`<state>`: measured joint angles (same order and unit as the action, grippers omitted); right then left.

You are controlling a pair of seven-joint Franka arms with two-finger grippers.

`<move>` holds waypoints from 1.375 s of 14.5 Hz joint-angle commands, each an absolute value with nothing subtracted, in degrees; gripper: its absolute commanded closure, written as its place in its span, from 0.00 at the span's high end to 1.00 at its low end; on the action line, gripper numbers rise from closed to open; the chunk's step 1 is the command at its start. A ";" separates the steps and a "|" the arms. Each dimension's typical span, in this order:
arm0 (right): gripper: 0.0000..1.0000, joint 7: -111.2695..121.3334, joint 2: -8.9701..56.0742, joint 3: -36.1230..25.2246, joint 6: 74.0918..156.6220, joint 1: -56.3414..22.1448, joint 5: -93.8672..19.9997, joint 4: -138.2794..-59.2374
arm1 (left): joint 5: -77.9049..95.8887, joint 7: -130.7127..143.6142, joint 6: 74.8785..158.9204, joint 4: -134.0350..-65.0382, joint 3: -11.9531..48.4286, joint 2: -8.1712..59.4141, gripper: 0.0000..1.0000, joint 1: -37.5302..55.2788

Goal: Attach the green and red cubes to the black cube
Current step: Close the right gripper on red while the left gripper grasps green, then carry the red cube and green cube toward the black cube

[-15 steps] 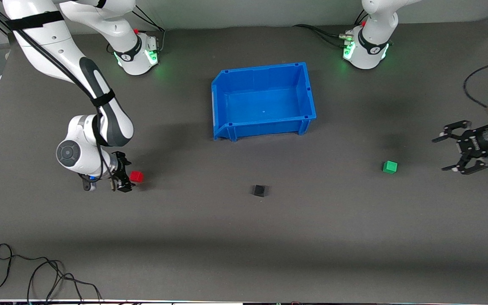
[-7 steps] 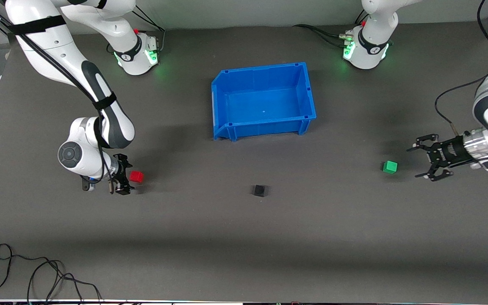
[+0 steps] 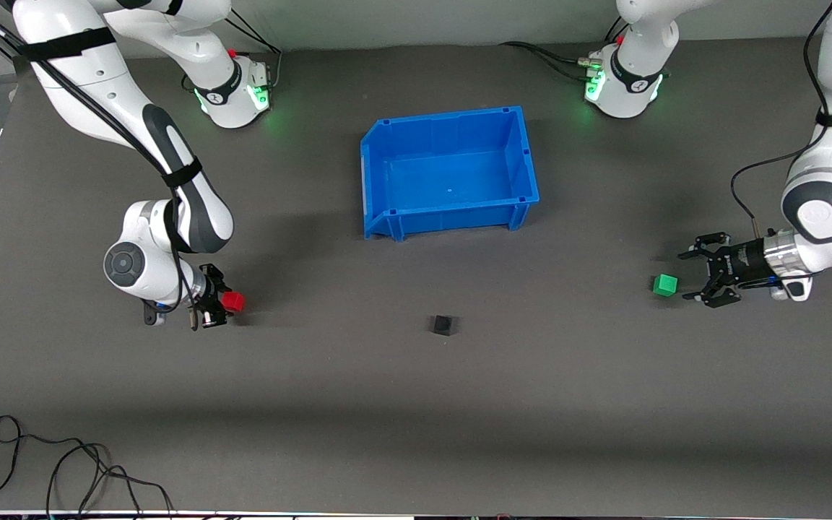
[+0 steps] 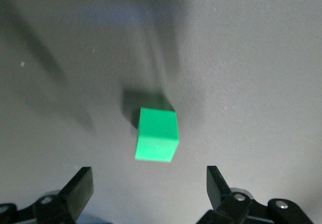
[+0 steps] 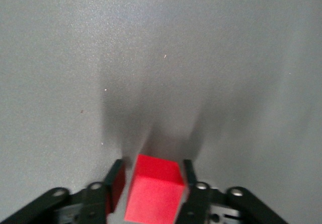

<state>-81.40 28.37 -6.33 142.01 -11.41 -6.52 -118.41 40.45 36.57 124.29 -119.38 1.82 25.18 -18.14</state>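
Step in hand, as I judge it: pick-up of both coloured cubes; neither yet joined to the black cube [image 3: 443, 325], which sits well apart from both grippers, between them.

1. Right gripper [image 3: 215, 309]: fingers closing on the red cube [image 3: 234, 301]. Next: carry it to the black one.
2. Left gripper [image 3: 696, 274]: jaws wide apart, empty, green cube [image 3: 664, 284] just ahead. Next: advance, close.

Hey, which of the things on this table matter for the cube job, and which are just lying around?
Part of the job: red cube, green cube, black cube, right gripper, left gripper.

Just lying about: blue bin, loose cable.
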 commanded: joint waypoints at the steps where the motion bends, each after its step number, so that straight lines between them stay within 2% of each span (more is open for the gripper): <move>1: 0.28 -82.62 28.92 -6.42 142.03 -13.00 -7.03 -116.81 | 41.40 32.00 125.59 -117.60 1.49 28.55 1.00 -17.40; 3: 0.27 -84.97 28.83 -6.42 140.72 -15.46 -7.12 -114.10 | 41.40 30.77 125.68 -116.90 1.49 30.14 1.00 -17.32; 5: 0.26 -91.28 29.96 -6.33 135.38 -19.49 -7.12 -107.09 | 41.40 30.76 125.68 -116.72 1.49 30.15 1.00 -16.70; 6: 0.26 -94.80 31.71 -6.33 132.57 -21.95 -7.12 -102.44 | 41.40 30.76 125.68 -116.72 1.49 30.15 0.94 -16.35; 7: 0.26 -98.05 33.73 -6.33 130.45 -24.93 -7.21 -97.61 | 41.92 30.76 126.03 -116.72 1.49 30.23 0.83 -16.09; 10: 0.26 -108.86 42.68 -5.28 129.81 -29.09 -10.61 -83.02 | 42.19 30.85 126.74 -116.81 1.49 30.15 0.37 -15.47; 12: 0.26 -111.96 48.31 -3.18 129.81 -29.53 -16.67 -73.70 | 42.19 31.02 125.69 -116.11 1.49 30.06 0.24 -15.56; 14: 0.26 -115.38 53.41 -0.72 130.34 -29.71 -19.77 -67.97 | 41.93 31.46 125.42 -115.49 1.41 29.88 0.22 -16.08; 15: 0.26 -117.40 56.31 0.86 130.78 -30.84 -19.17 -64.81 | 41.84 31.55 125.33 -115.23 1.41 29.88 0.16 -16.26; 16: 0.26 -118.55 58.51 0.79 130.78 -32.94 -18.90 -62.34 | 41.84 31.73 125.33 -115.05 1.41 29.71 0.15 -16.26; 20: 0.26 -122.51 61.43 0.62 130.87 -35.59 -15.21 -61.35 | 41.31 44.17 119.81 -107.86 1.49 29.79 0.15 -13.90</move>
<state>-119.05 58.44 0.99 132.10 -34.67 -17.29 -65.01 41.26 36.63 123.54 -112.11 1.85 30.11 -16.10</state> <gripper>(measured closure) 0.612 0.634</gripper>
